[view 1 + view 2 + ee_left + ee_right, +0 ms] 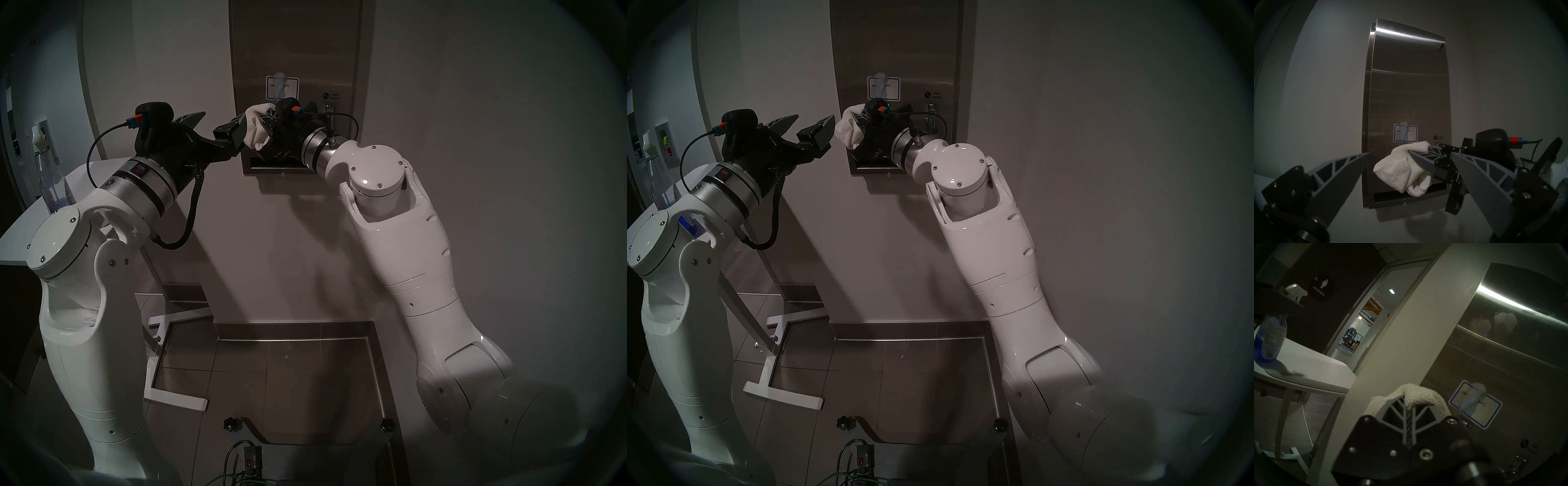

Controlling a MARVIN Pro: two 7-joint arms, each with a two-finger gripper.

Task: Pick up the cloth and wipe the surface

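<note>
The off-white waffle cloth (pixel 258 130) (pixel 1400 169) is bunched in my right gripper (pixel 266 117) (pixel 1407 405), which is shut on it. It hangs in front of the lower left of the surface, the tall brushed-steel dispenser front (pixel 305 51) (pixel 1407 93). There it lies just below the blue-bordered label (pixel 1413 134) and above the dark slot (pixel 1390 195). A whitish smear (pixel 1403 132) covers part of the label. Whether the cloth touches the steel I cannot tell. My left gripper (pixel 220 122) (pixel 815 124) is open and holds nothing, just left of the cloth and pointing at the dispenser.
A white table (pixel 20 230) (pixel 1313 368) stands at the left with a clear spray bottle (pixel 51 183) (pixel 1270 339) on it. Grey wall (pixel 475 135) surrounds the dispenser. An open doorway (pixel 1362 324) lies beyond the table. Below is tiled floor (pixel 288 373) with the table's white feet (pixel 176 397).
</note>
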